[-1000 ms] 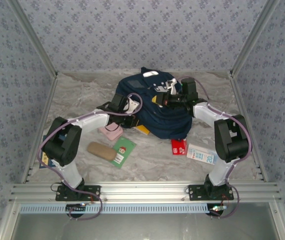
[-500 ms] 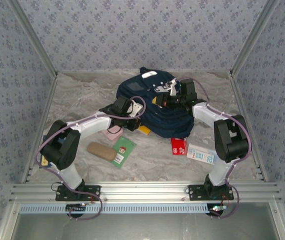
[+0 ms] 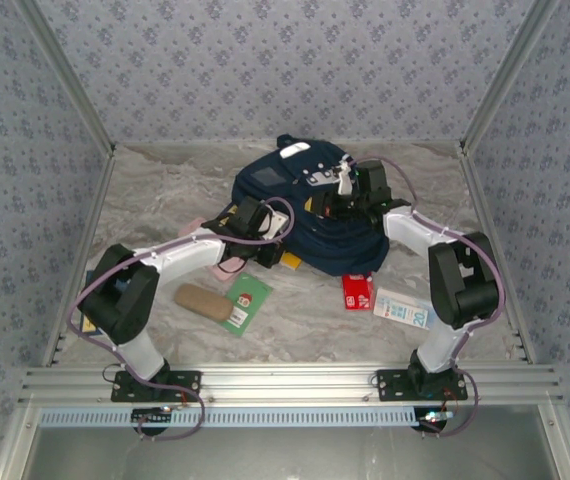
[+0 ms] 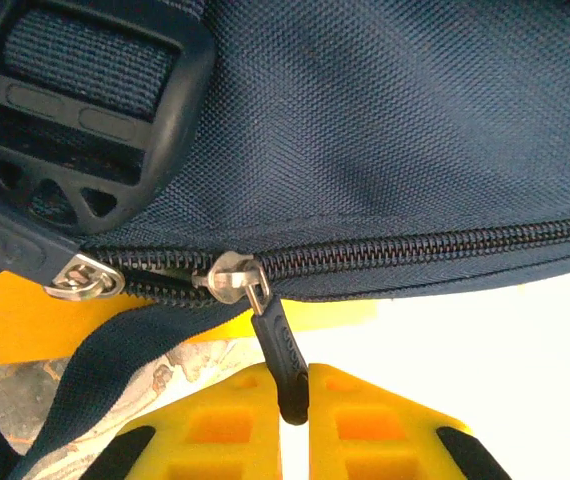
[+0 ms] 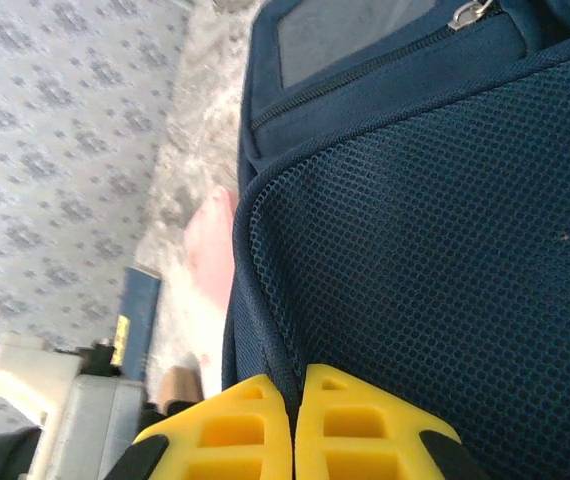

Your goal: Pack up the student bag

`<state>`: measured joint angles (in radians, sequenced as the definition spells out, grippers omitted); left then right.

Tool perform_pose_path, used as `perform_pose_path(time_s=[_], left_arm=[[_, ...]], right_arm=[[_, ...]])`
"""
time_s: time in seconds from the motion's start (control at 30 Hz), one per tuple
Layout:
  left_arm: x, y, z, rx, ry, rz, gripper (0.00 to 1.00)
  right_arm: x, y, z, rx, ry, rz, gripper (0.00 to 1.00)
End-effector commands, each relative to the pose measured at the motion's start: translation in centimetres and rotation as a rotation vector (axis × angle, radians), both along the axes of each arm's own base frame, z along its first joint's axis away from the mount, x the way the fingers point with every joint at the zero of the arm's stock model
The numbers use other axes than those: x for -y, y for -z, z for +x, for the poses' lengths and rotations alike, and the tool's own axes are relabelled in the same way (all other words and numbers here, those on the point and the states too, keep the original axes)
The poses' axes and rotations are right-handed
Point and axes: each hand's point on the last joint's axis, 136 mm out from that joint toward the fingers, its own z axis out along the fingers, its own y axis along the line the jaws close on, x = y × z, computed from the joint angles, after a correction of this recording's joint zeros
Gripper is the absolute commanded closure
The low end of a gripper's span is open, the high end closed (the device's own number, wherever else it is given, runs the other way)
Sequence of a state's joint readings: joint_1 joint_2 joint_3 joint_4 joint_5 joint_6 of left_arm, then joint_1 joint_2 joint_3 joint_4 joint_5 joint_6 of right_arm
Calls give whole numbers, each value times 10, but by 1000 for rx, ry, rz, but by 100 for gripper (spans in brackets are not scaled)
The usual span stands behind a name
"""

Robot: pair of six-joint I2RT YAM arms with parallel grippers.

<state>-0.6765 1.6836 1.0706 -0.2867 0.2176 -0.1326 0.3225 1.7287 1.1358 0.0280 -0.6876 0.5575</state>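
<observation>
The student bag (image 3: 310,215), navy blue, lies at the back middle of the table. My left gripper (image 4: 293,400) is shut on the black pull tab (image 4: 283,345) of a silver zipper slider (image 4: 233,276) on the bag's closed zipper; a second slider (image 4: 80,278) sits just to its left. From above, the left gripper (image 3: 267,228) is at the bag's left edge. My right gripper (image 5: 293,420) is shut on a fold of the bag's blue mesh fabric (image 5: 425,230). In the top view the right gripper (image 3: 327,200) rests on top of the bag.
In front of the bag lie a tan pouch (image 3: 203,300), a green booklet (image 3: 246,301), a red carton (image 3: 357,292) and a white carton (image 3: 403,307). A pink item (image 3: 227,264) and a yellow item (image 3: 287,260) sit by the bag's left edge. A blue book (image 3: 89,316) lies at far left.
The left wrist has shifted slightly right along the bag's left edge, its forearm swinging lower. The right gripper has moved a little lower, and the bag has stayed in place.
</observation>
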Motion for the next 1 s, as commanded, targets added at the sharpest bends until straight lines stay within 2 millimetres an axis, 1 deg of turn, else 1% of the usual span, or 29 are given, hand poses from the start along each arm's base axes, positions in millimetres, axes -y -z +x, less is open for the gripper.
perform_pose_path(time_s=[0.0,0.1,0.17,0.3,0.37,0.4,0.47,0.53,0.6,0.63,0.67,0.73,0.77,0.8,0.83,0.87,0.9,0.97], left_arm=[[12,-8,-42,-140,112,-12,89],[11,-7,-44,-197,107,-3,87],[18,-8,-44,-230,105,-28,86],[41,-7,-47,-302,101,-104,85],[55,-6,-49,-316,111,-126,85],[60,-6,-50,-316,116,-132,85],[71,-7,-52,-317,126,-148,85],[75,-11,-51,-303,126,-156,85],[70,-19,-45,-256,108,-158,85],[66,-23,-43,-236,101,-160,84],[59,-29,-39,-212,90,-158,80],[44,-41,-31,-175,63,-171,76],[34,-47,-24,-156,33,-183,74],[22,-53,-15,-136,-5,-192,71],[13,-57,-8,-124,-38,-194,69],[2,-60,0,-115,-79,-186,66],[-8,-61,7,-108,-117,-172,64],[-21,-58,13,-102,-154,-135,62]], right_arm=[[12,-17,12,163,18,-208,100],[7,-14,4,192,-24,-285,100],[2,-9,1,193,-36,-295,100],[-9,-4,-1,166,-43,-216,100],[-14,-8,2,158,-30,-166,100],[-13,4,-3,120,-27,-158,100],[-16,5,-3,94,-16,-111,100],[-13,4,0,86,3,-94,100],[-8,2,2,87,10,-96,100],[-5,0,2,90,11,-98,100],[-2,-1,2,95,9,-104,100],[5,-3,1,107,-2,-122,100],[8,-5,2,115,-13,-135,100],[10,-4,0,115,-27,-157,100],[13,1,-3,110,-41,-186,100],[14,-10,3,146,-45,-214,100],[14,-11,3,164,-54,-241,100],[16,-8,-2,151,-76,-265,100]])
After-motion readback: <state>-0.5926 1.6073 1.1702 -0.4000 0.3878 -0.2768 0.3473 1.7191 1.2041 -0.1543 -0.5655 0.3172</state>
